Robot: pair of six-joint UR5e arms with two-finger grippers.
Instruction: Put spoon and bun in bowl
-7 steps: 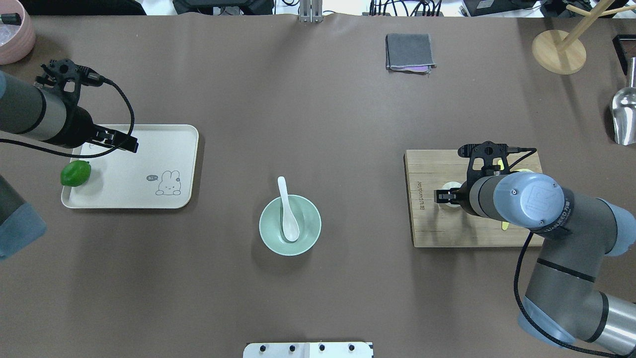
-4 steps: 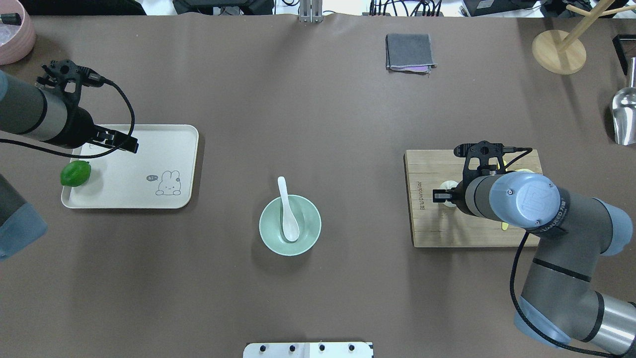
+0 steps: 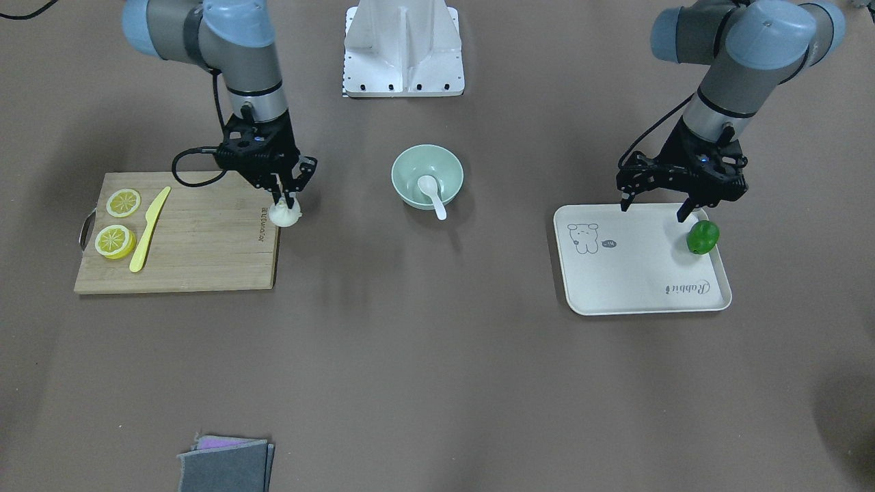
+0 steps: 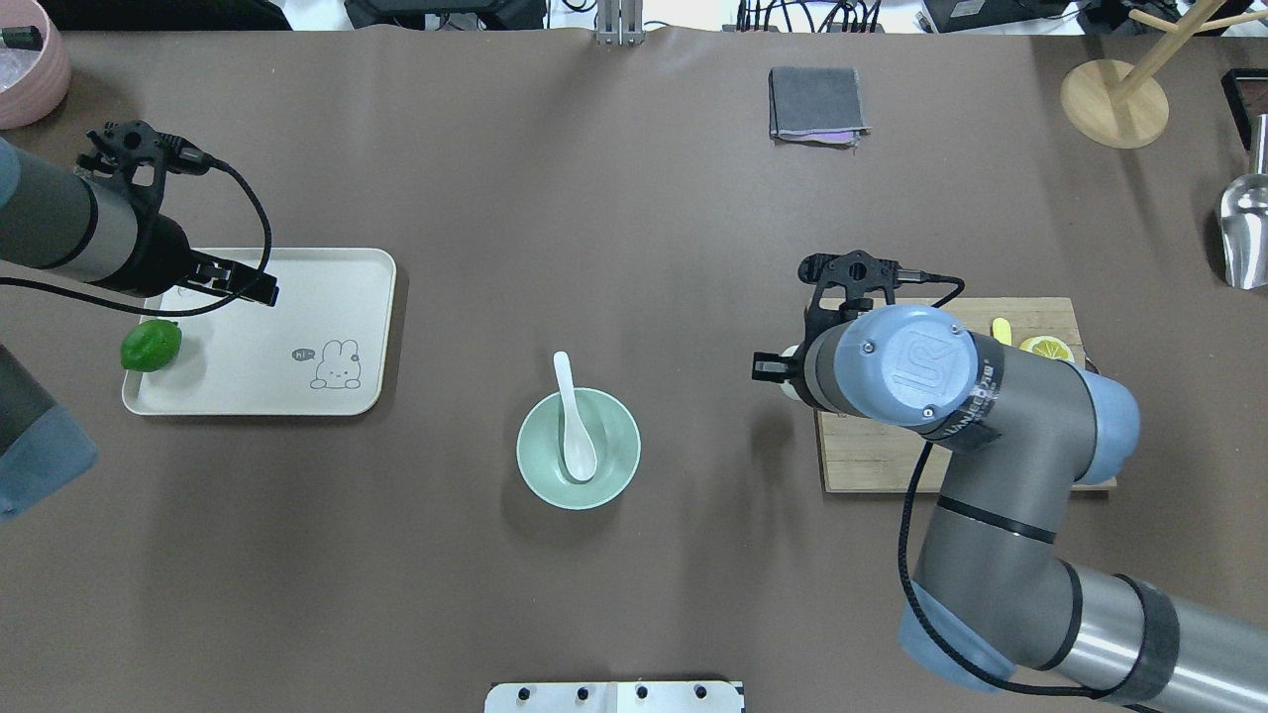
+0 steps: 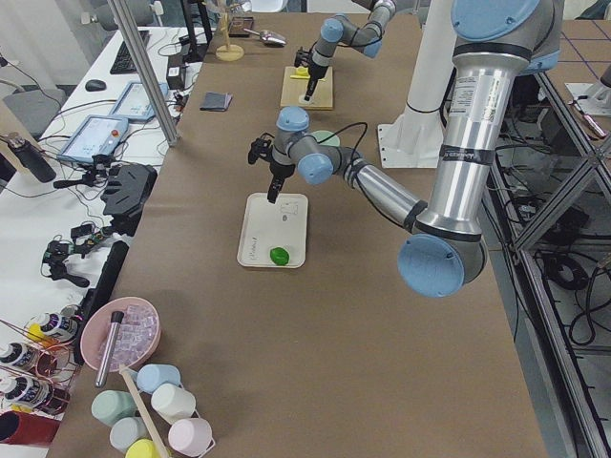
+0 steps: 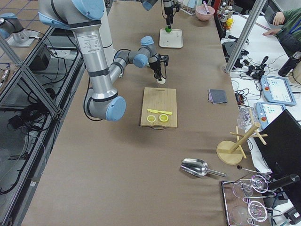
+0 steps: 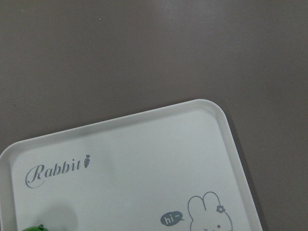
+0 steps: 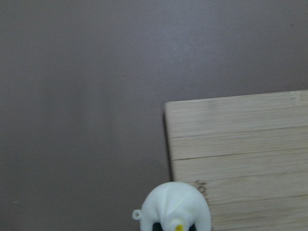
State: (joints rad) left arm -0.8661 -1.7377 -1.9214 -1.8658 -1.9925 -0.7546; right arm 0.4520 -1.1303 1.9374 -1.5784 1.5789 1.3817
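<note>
The bun (image 3: 285,216) hung pinched by its top in the narrow jaws of the right gripper (image 3: 287,199), over the edge of the board (image 3: 198,253) on the side toward the bowl (image 3: 405,166). The spoon (image 3: 431,191) lay in the bowl, its handle over the rim. The left gripper (image 3: 651,212) hovered with jaws wide over the tray (image 3: 636,273), near a lime (image 3: 702,237).

Overhead: looked forward and down, from afar.
Front-facing: looked steeply down from the opposite side.
Shared: bowl (image 4: 616,451), tray (image 4: 258,381).
</note>
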